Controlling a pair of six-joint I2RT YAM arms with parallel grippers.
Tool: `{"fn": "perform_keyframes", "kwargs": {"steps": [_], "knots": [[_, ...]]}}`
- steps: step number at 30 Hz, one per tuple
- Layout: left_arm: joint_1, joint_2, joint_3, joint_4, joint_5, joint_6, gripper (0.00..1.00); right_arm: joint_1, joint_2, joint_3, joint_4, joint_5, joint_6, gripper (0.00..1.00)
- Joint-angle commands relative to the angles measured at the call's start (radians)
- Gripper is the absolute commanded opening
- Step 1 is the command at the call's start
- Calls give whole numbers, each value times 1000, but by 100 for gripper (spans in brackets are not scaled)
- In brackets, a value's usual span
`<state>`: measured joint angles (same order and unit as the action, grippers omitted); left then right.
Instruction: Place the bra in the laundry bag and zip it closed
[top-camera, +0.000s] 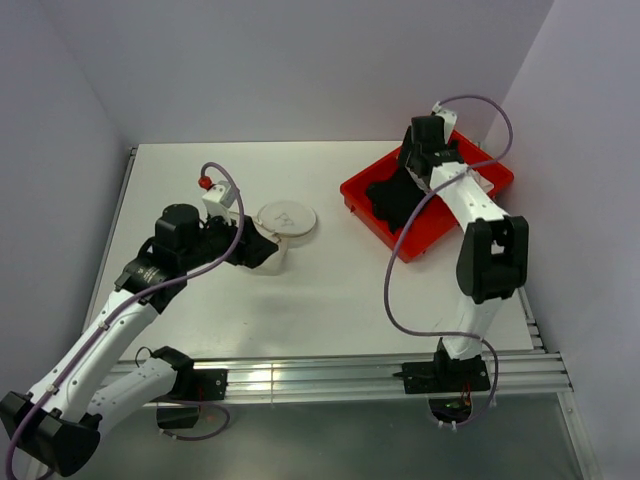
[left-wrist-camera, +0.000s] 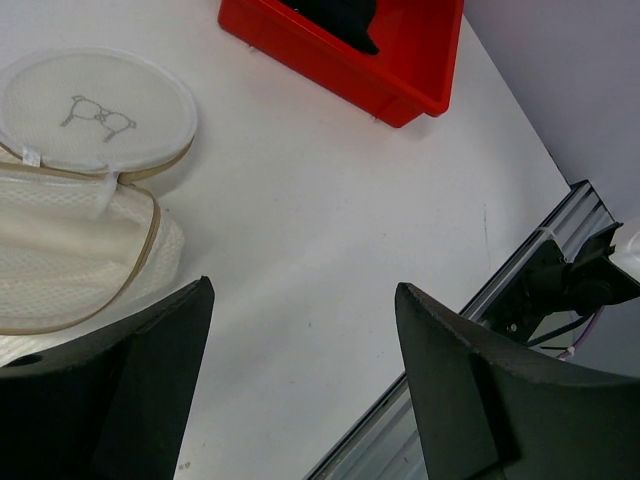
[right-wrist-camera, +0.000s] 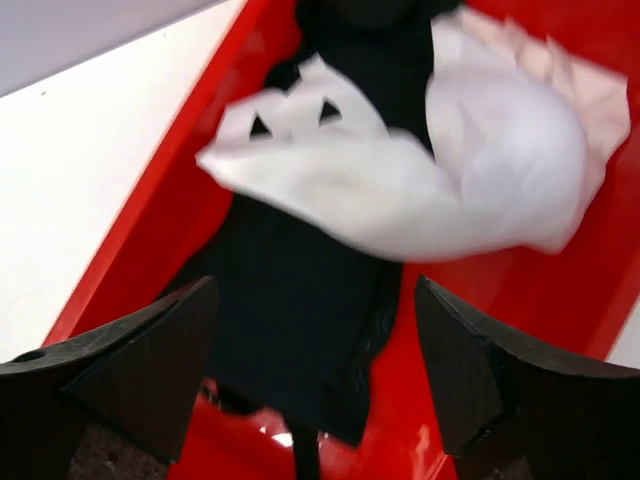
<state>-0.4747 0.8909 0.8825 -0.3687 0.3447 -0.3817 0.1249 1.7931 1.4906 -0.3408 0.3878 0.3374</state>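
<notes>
Bra (right-wrist-camera: 480, 170), apparently white, in red tray (right-wrist-camera: 230, 90)

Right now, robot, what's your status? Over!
Left gripper open, empty, beside laundry bag. Right gripper open over red tray. Bag unzipped; white bra lying in tray on black cloth. Nothing blocking between.

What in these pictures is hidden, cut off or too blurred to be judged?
- Top view: the right arm covers much of the red tray; only parts of the white garment show there.
- Right wrist view: the white garment over the black garment is blurred; what kind of garment it is cannot be told.
- Left wrist view: the laundry bag is cut off by the left edge; its inside is hidden.
</notes>
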Motion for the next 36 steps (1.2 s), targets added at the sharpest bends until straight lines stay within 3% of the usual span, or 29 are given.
{"fn": "perform_keyframes", "kwargs": {"steps": [1,5,12,14,15,17,20,23,29,33,36], "knots": [[-5,-13,-8,30,11,20,80,-18,127,180,-116,40,-152,88],[-31,-9,-1,11,-39,32,80,-24,258,315,-181,52,-216,88],[-41,22,4,8,-52,33,79,-48,325,345,-148,56,-239,78],[-41,22,3,10,-64,33,79,-54,339,362,-145,68,-253,53],[-41,22,1,10,-68,33,79,-57,345,365,-144,69,-255,25],[-39,25,3,13,-78,35,79,-64,338,349,-110,80,-261,0],[-38,34,4,11,-93,37,78,-64,263,272,-22,100,-258,0],[-36,45,6,10,-104,37,78,-38,106,156,101,132,-270,0],[-33,37,4,14,-115,24,79,56,-243,-74,180,162,-223,0],[-33,16,-2,33,-102,6,79,208,-493,-251,149,132,-172,0],[-33,19,-2,37,-70,-9,79,411,-636,-378,89,171,-160,0]]}}
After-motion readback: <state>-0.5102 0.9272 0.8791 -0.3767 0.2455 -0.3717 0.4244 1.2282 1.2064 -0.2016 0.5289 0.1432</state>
